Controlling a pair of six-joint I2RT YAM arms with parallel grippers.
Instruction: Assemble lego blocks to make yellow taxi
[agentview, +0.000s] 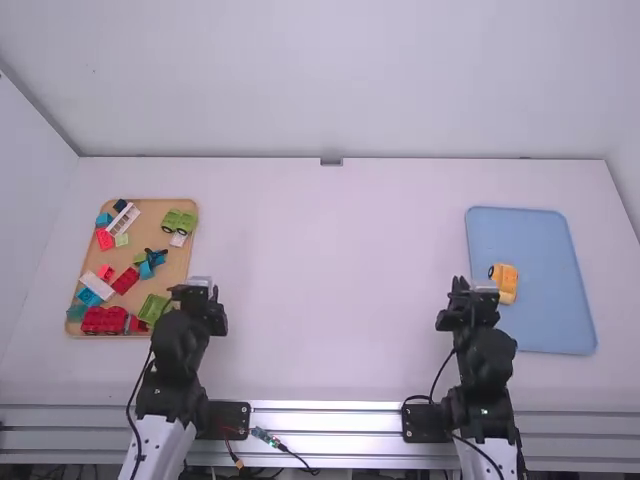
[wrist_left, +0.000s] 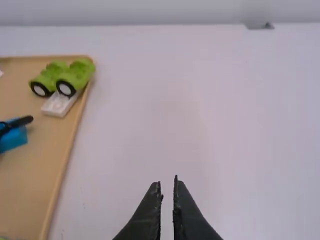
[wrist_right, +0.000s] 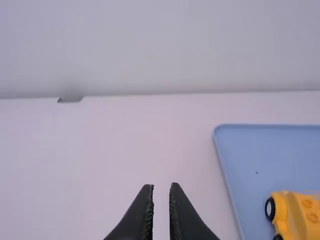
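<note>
On the left, my left gripper (agentview: 200, 294) hangs beside the right edge of the tan tray (agentview: 174, 262). In the left wrist view the left gripper (wrist_left: 168, 184) is shut, a sliver of gap between its empty fingers. My right gripper (agentview: 468, 296) is just left of a yellow wheeled block piece (agentview: 508, 279) lying in the blue tray (agentview: 545, 320). In the right wrist view the right gripper (wrist_right: 161, 190) is also shut, holding nothing; the yellow piece (wrist_right: 295, 215) shows dark wheels. The tan tray holds red blocks (agentview: 104, 320), a white patterned block (agentview: 123, 219) and blue blocks (agentview: 89, 297).
Green wheeled pieces (wrist_left: 65, 77) touch a white block (wrist_left: 60, 104) near the tan tray's far right corner. Another green piece (agentview: 152, 308) lies at that tray's near end, close to the left arm. A wide stretch of white table (agentview: 330, 280) separates the two trays.
</note>
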